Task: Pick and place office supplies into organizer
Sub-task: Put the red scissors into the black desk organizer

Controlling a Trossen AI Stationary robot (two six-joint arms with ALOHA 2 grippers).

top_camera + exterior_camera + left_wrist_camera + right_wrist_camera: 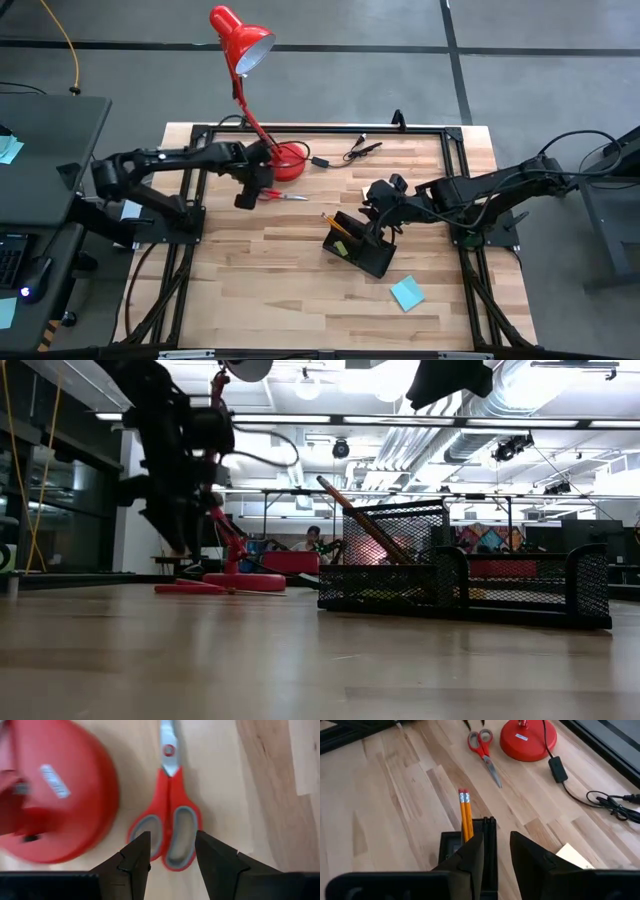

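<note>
Red-handled scissors [286, 196] lie flat on the wooden table beside the red lamp's base [290, 160], blades pointing toward the right edge. My left gripper [172, 865] hangs open just above them, pointing down, one finger on either side of the handle loops [170, 832]; I see no touch. The black mesh organizer [358, 243] stands mid-table with two orange pencils [465, 815] leaning in its tall cup. My right gripper [497, 855] hovers open over the organizer with nothing between its fingers. A teal sticky-note pad [407, 293] lies flat nearer the front edge.
The red desk lamp [240, 35] reaches over the far left of the table. A black cable with an inline switch lies along the far edge. A black metal frame [455, 140] borders the table. A pale yellow pad [572, 856] shows beside my right finger.
</note>
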